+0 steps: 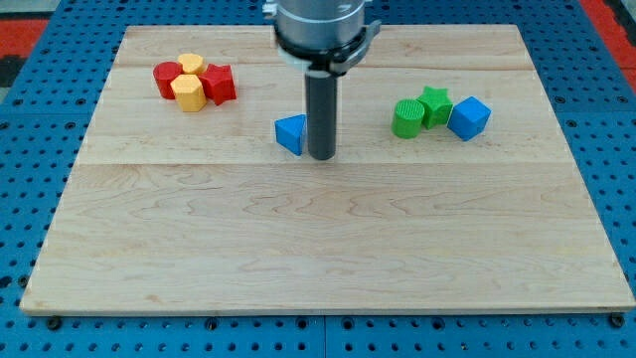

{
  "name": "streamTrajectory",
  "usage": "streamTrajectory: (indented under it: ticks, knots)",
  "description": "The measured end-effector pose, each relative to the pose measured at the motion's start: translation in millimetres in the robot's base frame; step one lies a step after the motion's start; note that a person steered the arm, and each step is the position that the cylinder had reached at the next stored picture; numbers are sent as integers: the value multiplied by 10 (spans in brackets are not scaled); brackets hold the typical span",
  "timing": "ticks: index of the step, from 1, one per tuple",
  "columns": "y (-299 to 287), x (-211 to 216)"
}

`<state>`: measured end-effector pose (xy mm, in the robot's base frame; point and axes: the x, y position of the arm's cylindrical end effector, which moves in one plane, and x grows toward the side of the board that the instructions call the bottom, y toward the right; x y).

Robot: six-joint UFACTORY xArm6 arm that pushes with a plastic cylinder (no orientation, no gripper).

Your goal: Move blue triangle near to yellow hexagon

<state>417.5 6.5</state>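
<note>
One wooden counter point(328, 249) fills most of the camera view, a pale plank board lying on a blue pegboard surface point(30, 149) that shows all round its edges. Taking the counter's middle as the clock centre, everything on it sits in the upper half.

Next in size is my arm's grey housing point(320, 30), coming in from the view's top at 12 o'clock, with the dark rod point(321, 109) hanging straight down from it. My tip point(321, 157) rests on the wood a little above centre. I have no jaws on this rig, only the rod, so nothing is clenched or released.

Out toward 2 o'clock lies a cluster of three: a blue cube point(469, 117) on its right end, a green star point(434, 104) in the middle touching it, and a rounded green block point(407, 118) on the left, pressed against the star.

Toward 10 o'clock sits the other cluster, packed tight: a yellow hexagon point(188, 91) at its lower middle, a smaller yellow block point(192, 65) above it, a red block point(167, 79) on the left and another red block point(220, 84) on the right, all touching.

Smallest on its own, the blue triangle point(291, 132) lies just at 9 o'clock of my tip, touching or nearly touching the rod, and well apart from the yellow hexagon.
</note>
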Motion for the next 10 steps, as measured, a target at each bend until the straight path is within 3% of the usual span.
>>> streamTrajectory:
  ticks: [1, 3, 4, 6, 8, 10]
  knots:
    - [-288, -253]
    - [-1229, 40]
    - [-1292, 258]
    - [-1853, -176]
    - [-2154, 239]
    - [-2331, -145]
